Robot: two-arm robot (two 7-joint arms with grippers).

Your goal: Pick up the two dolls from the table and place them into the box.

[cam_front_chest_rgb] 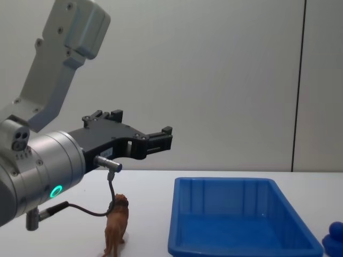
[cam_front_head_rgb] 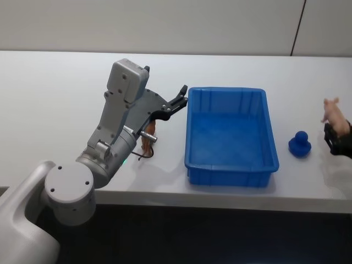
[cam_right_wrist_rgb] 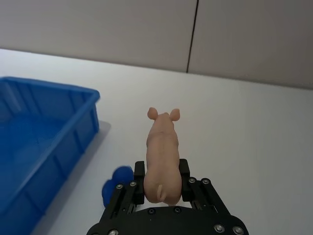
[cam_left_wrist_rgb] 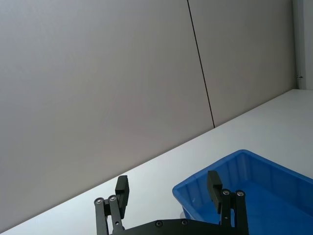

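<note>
The left gripper (cam_front_head_rgb: pixel 182 96) hangs wide open above the lion (cam_front_chest_rgb: pixel 117 222), left of the box (cam_front_head_rgb: pixel 231 165), while the right gripper (cam_right_wrist_rgb: pixel 161 174) clamps the pink pig (cam_right_wrist_rgb: pixel 161 142) right of the blue toy (cam_front_head_rgb: pixel 300 144).

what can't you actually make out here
Lion: head view, mostly hidden behind the left arm.
Blue figure: chest view, cut off by the right edge; right wrist view, partly behind the right gripper.
Pink pig legs: right wrist view, hidden by its own body and the fingers.

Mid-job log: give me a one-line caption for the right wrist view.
Right gripper holds the pink pig doll over the white table; the blue doll stands between it and the blue box.
</note>
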